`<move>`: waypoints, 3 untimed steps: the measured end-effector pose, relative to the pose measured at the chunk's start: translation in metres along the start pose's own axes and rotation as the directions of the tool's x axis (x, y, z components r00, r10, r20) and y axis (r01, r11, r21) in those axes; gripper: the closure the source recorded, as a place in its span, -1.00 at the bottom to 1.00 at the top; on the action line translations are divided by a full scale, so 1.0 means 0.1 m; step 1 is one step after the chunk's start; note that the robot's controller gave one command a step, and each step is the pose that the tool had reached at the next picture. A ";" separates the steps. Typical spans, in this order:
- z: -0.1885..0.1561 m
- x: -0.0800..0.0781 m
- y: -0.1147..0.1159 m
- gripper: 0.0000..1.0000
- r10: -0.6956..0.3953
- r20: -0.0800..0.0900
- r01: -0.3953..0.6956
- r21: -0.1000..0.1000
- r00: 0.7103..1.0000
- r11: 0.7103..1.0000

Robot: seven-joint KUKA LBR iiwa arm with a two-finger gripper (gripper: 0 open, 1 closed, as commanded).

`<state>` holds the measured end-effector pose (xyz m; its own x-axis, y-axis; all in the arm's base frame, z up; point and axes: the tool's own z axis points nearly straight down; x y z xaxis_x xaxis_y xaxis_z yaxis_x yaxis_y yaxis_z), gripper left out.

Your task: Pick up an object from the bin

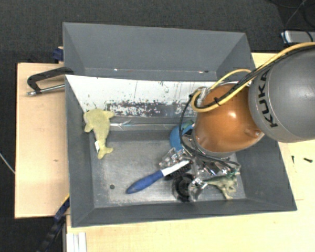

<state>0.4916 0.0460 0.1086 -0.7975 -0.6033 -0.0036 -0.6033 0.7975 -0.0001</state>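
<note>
1. Hanging low over the heap (210,180) at the lower right of the bin (121,164), the gripper (197,173) is crowding a blue-handled brush (147,181) and a black round thing (182,188). I cannot tell whether it is open or closed.
2. A yellow toy (98,127) is lying well apart, on the left.
</note>
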 end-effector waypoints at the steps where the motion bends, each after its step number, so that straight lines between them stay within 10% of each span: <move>1: 0.28 0.08 -0.23 -1.00 -0.187 0.018 0.187 0.002 0.982 0.982; 2: 0.29 0.03 -0.26 -1.00 -0.575 0.011 0.575 0.016 0.818 0.818; 3: 0.29 0.03 -0.26 1.00 -0.576 0.011 0.576 0.017 0.818 0.818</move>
<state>0.5049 0.0235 0.0796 -0.3047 -0.9524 -0.0134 -0.9522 0.3049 -0.0189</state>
